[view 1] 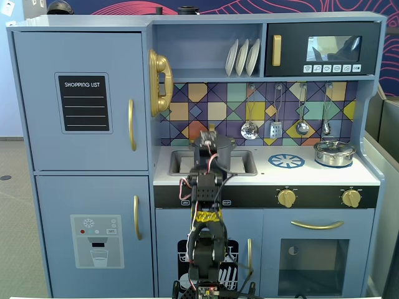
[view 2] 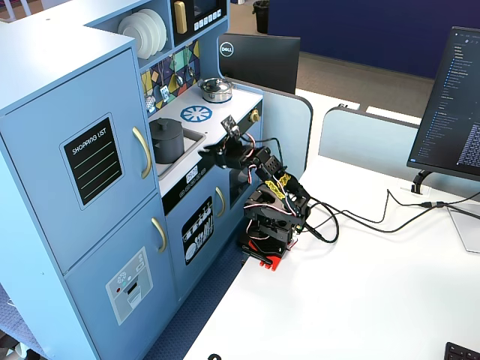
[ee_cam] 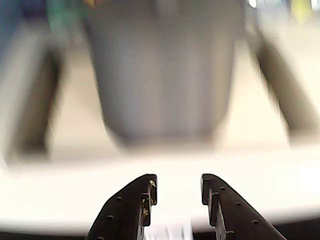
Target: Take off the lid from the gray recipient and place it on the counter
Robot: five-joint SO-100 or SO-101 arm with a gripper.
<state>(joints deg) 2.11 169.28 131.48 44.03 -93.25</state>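
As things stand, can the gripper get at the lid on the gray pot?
Probably yes. The gripper is open and faces the gray recipient in the sink, with nothing between them. The lid sits on top uncovered, though the jaws look level with the pot's wall in the wrist view, so the arm likely must rise first.

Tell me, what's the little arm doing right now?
Gripper open, empty, short of the gray pot. Pot in the sink, lid on. Nothing in the way.

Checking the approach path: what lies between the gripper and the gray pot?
In the wrist view, only the white counter edge separates the open gripper from the gray pot in the sink; nothing else stands between them.
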